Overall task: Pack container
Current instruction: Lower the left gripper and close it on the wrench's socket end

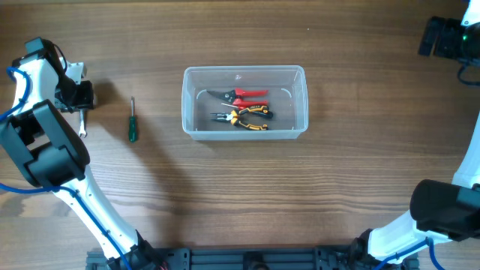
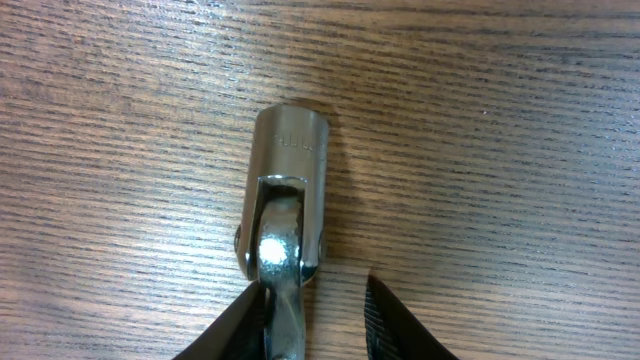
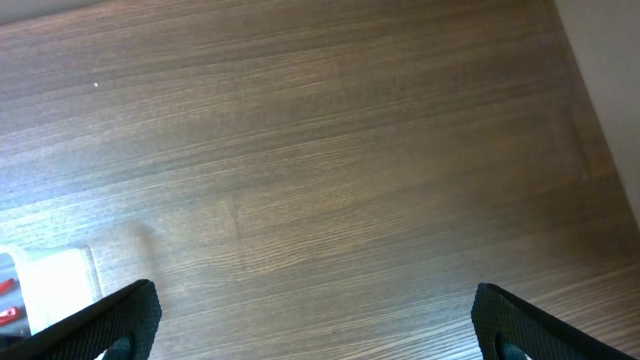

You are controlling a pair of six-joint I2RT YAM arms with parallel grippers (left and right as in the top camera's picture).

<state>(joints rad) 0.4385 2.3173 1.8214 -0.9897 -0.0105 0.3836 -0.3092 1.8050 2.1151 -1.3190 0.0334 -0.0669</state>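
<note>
A wood-grain desk (image 1: 240, 195) carries a green-handled screwdriver (image 1: 133, 124) near its left side. Just left of it lies a chrome socket wrench (image 2: 285, 210) — flat on the wood. Red-handled cutters (image 1: 241, 95) and yellow-and-black pliers (image 1: 241, 118) lie side by side inside the container (image 1: 302, 101).

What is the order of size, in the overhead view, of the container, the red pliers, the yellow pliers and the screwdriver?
1. container, by far the largest
2. red pliers and yellow pliers: they look alike, so not ranked
3. screwdriver, shortest and thinnest
</note>
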